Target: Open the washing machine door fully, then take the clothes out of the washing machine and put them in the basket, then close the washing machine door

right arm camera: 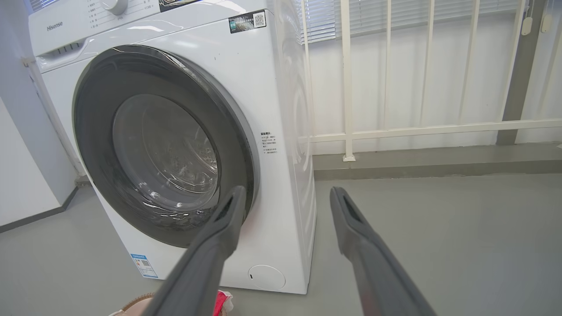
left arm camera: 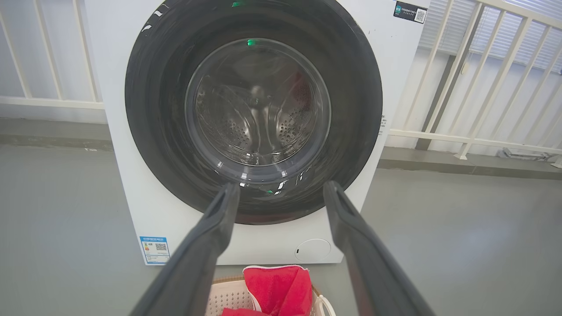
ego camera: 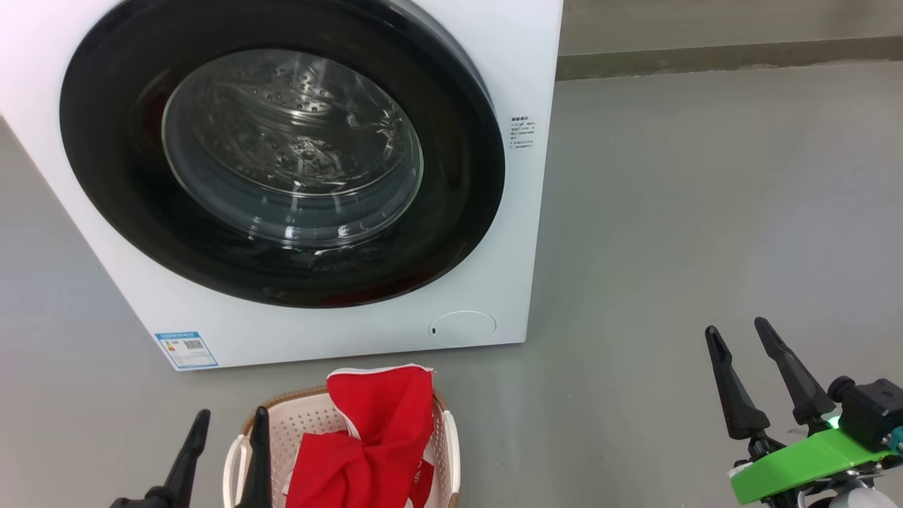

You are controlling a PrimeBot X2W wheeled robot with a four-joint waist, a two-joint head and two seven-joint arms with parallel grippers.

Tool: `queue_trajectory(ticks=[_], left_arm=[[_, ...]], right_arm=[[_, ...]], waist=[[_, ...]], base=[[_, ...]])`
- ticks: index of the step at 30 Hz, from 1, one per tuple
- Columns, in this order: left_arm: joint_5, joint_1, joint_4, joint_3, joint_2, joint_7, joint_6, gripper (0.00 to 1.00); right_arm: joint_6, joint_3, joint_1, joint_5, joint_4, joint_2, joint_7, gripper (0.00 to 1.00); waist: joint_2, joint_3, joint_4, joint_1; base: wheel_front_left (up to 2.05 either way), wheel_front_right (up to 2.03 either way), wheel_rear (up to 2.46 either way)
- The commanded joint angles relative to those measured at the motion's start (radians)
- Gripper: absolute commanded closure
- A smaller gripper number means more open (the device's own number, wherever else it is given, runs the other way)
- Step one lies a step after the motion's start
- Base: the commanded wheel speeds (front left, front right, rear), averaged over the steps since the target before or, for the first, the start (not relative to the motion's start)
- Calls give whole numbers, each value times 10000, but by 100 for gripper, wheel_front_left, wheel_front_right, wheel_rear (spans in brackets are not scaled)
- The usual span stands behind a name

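The white washing machine (ego camera: 494, 233) stands ahead with its black-rimmed round door (ego camera: 282, 152) flat against its front; the steel drum shows through the glass. Red clothes (ego camera: 374, 437) with white trim are heaped in the cream basket (ego camera: 449, 441) on the floor just before the machine. My left gripper (ego camera: 231, 423) stands open beside the basket's left rim, holding nothing. Off to the right, above bare floor, my right gripper (ego camera: 737, 335) is open too and holds nothing. The left wrist view has the door (left arm camera: 254, 109) and clothes (left arm camera: 281, 289); the right wrist view has the door (right arm camera: 162, 145).
Grey floor (ego camera: 705, 212) spreads to the right of the machine. A white railing (right arm camera: 395, 131) and a low kerb run behind it. A white wall panel (right arm camera: 22, 175) stands at the machine's left.
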Motion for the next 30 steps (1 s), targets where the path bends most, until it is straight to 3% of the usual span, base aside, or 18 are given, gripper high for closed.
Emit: queue_trajectory(ticks=[1,14,15,24,30], left_arm=[[-16,-173,-264,313,144,-91,84,0],[-253,-161,-262,293,149,-47,88,0],[-172,2,4,-28,11,2,74,100],[-816,-69,433,25,-123,204,-11,100],[-1520,-178,526,134,-166,386,-104,100]], right_arm=[[-11,154,-200,-73,-212,-183,-61,0],[-11,168,-191,-91,-193,-144,-61,0],[0,25,0,2,34,5,1,100],[-1,26,56,588,340,208,195,100],[-1,-80,-1,1219,359,289,401,100]], waist=[[0,-2,-3,0],[0,-21,-7,0],[0,-21,-7,0],[0,-12,1,22],[0,42,10,1]], base=[[0,0,0],[0,0,0],[0,0,0],[0,0,0],[0,0,0]])
